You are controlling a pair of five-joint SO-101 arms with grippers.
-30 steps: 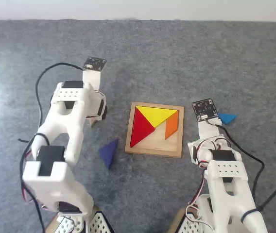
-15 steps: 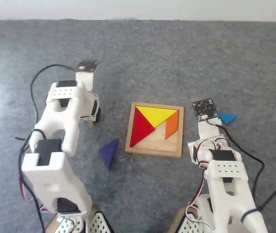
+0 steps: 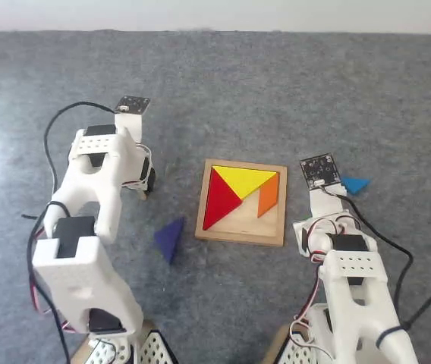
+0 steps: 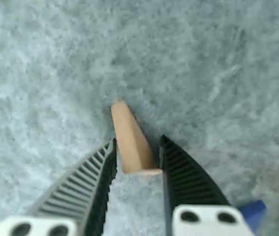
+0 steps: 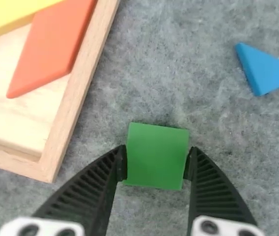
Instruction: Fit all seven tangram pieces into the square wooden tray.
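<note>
High camera looking down over table (image 3: 276, 91), wrist cameras near its surface — right one shares tray (image 5: 78, 93) edge

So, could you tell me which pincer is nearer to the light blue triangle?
Right. The right pincer is around the green square, close to the light blue triangle; the left pincer is across the wooden tray, far off.

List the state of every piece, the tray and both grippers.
left gripper: open around tan piece
right gripper: open around green square
tray: partly filled; holds red piece, yellow piece, orange piece
light blue triangle: loose, outside tray
dark blue triangle: loose, outside tray
</note>
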